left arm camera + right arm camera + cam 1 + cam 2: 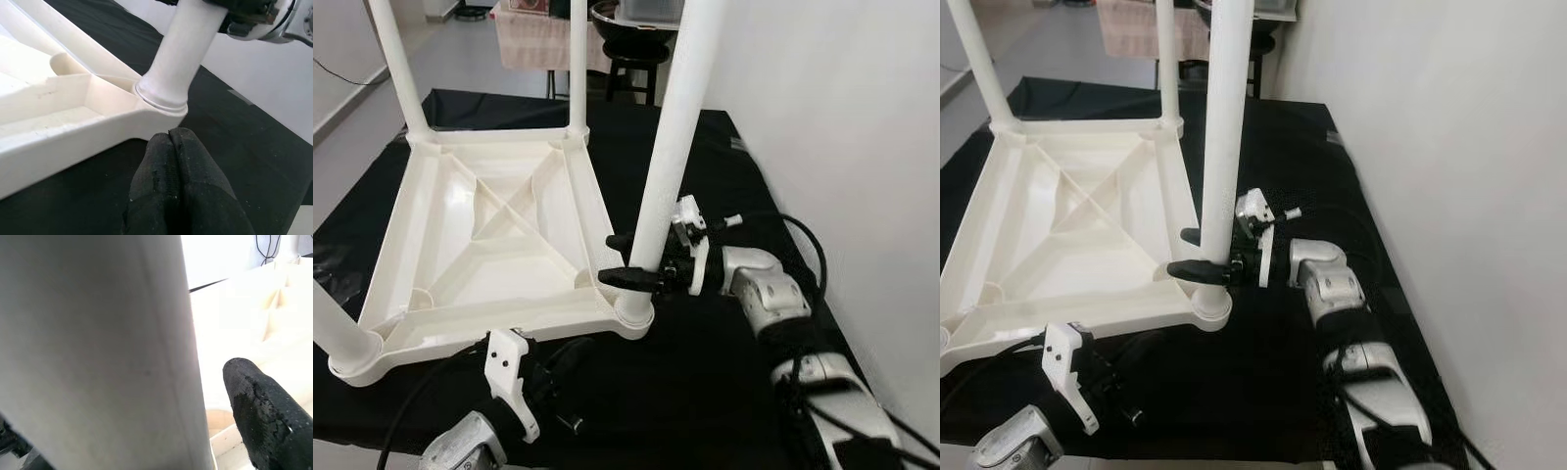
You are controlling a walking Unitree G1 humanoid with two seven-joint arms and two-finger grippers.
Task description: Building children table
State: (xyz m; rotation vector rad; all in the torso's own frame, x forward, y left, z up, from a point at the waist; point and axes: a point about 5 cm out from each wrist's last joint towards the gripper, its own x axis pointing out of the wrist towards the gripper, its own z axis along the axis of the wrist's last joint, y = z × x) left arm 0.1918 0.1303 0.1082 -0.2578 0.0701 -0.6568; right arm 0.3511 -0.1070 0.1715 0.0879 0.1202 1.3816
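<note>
A white plastic children's table point(489, 225) lies upside down on a black cloth, with its legs pointing up. The near right leg point(664, 166) stands in its corner socket point(633, 315). My right gripper point(625, 259) reaches in from the right and is open, with one black finger on each side of this leg just above the socket. The right wrist view shows a gap between the leg point(98, 352) and one finger point(264, 416). My left gripper point(168, 134) is shut and empty, held above the cloth just in front of that same corner point(161, 105).
The black cloth point(705, 392) covers a low platform with a white wall close on the right. A dark stool point(631, 49) and a table with a patterned cloth point(543, 39) stand behind. Cables trail from both arms over the cloth.
</note>
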